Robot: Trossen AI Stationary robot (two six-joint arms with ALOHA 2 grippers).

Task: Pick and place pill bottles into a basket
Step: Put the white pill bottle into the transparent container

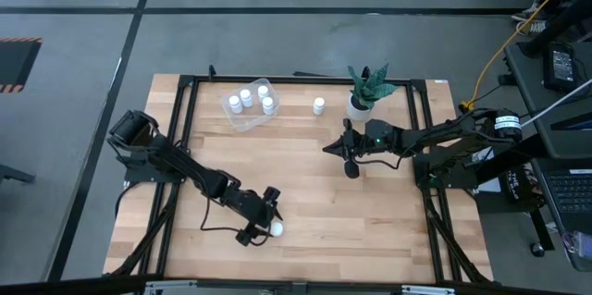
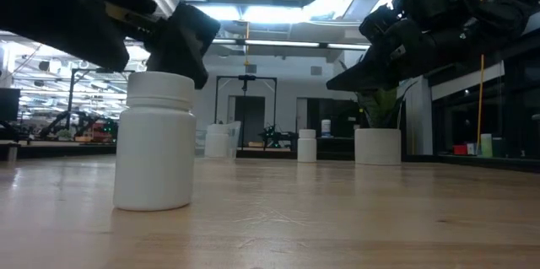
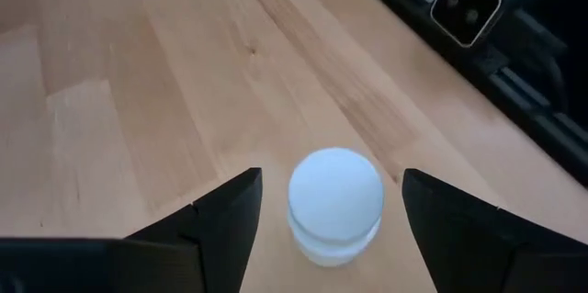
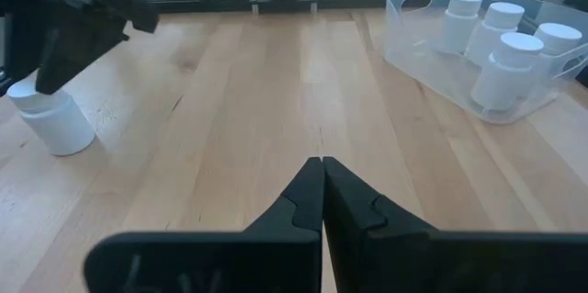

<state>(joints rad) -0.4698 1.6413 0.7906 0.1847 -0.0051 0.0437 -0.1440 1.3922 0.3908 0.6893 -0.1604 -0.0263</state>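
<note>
Nearest the front edge of the wooden desk (image 1: 324, 193): one pill bottle (image 1: 276, 229), upright, white cap up, standing free on the wood. Left gripper (image 1: 268, 224) poised right over it, fingers (image 3: 230, 215) spread wide, one on each side of the cap with clear gaps showing in the left wrist view, neither touching. Seen from desk height as a dark mass just above and behind the bottle (image 2: 155, 142).

Farther in, about mid-desk toward the right side: right gripper (image 1: 351, 167) hanging above bare wood, fingers (image 4: 308, 197) pressed together tip to tip, holding nothing, pointing toward the desk's left side.

Beyond that, near the far edge: a lone pill bottle (image 1: 318, 105), upright, well apart from the others, between the basket and the plant pot (image 1: 360, 104). Pot white, with a green spiky plant, just beside the right arm.

To the left of the lone bottle, also by the far edge: the clear basket (image 1: 233, 117), set at a slant, holding four upright bottles (image 1: 247, 97) close together inside its walls. Same tub in the right wrist view (image 4: 413, 40), bottles (image 4: 514, 68) crowded together inside it; exact count there hard to settle through the plastic.

Black frame rails (image 1: 185, 110) along the desk's sides; grey floor (image 1: 83, 55) around.
</note>
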